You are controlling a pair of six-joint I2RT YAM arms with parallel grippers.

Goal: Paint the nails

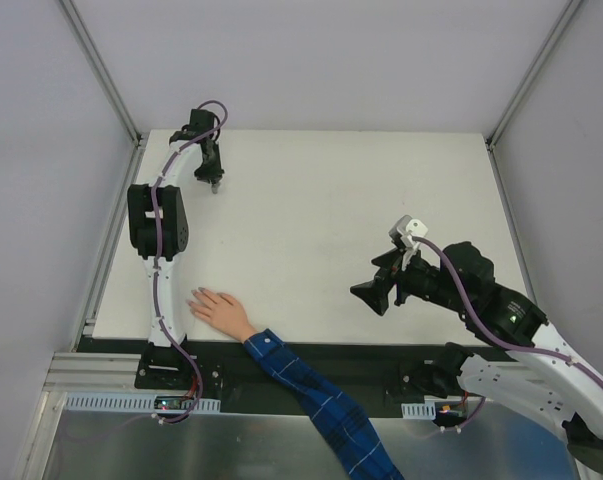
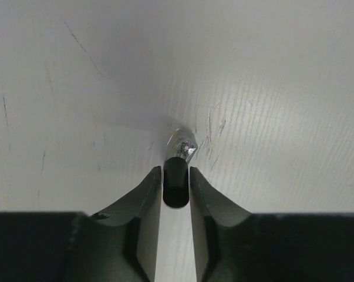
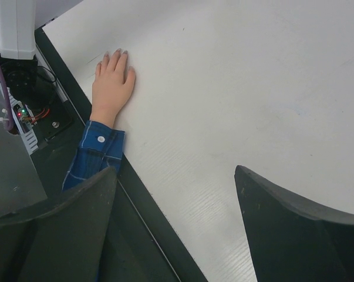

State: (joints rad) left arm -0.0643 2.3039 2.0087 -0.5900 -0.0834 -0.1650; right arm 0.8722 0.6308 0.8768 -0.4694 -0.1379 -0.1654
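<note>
Flanking small dark bottle (image 2: 177, 176): left jaws, grip cannot tell | right jaws spread | nails (image 3: 117, 52) of pale hand (image 3: 112, 85) on table (image 3: 253, 70)

- nails (image 3: 117, 53): tiny, at the fingertips of a pale flesh-coloured hand (image 3: 112, 85); they look pale, slightly greyish-pink; too small to tell whether any polish is on them
- hand: lies flat, palm down, on the white table (image 1: 361, 200); fingers straight and a little spread, thumb set off to one side
- position: near the table's near edge, toward its left side in the top view; fingertips point left and slightly away from that edge
- wrist runs into a blue plaid sleeve (image 1: 316, 400) with a white cuff button; the cuff sits at the table edge, and the sleeve trails off over the dark strip below
</note>
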